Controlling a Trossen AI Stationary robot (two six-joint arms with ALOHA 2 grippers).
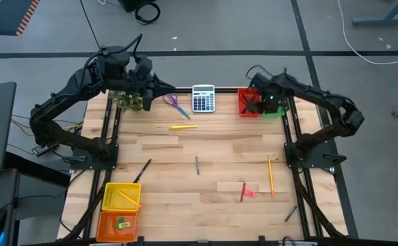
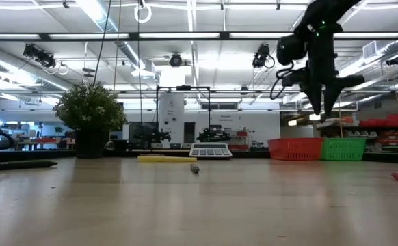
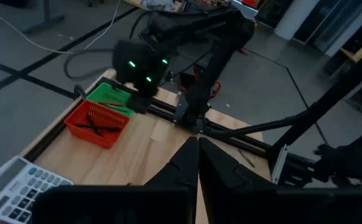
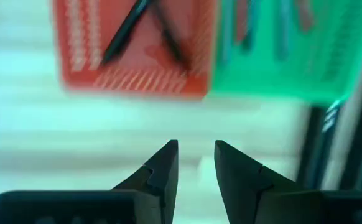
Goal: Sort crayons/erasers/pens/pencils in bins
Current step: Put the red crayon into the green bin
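yellow bin (image 1: 121, 197) and orange bin (image 1: 117, 223) sit at the worktop's (image 1: 185, 154) near left corner; far right, the right gripper (image 4: 195, 163) hangs empty, fingers parted, over the red bin (image 1: 247, 102) holding two black pens (image 4: 126, 30); left gripper (image 3: 198, 163) pinched closed

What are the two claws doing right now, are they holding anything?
Left gripper: shut, empty, parked near the plant.
Right gripper: open, empty, above the red bin and green bin.
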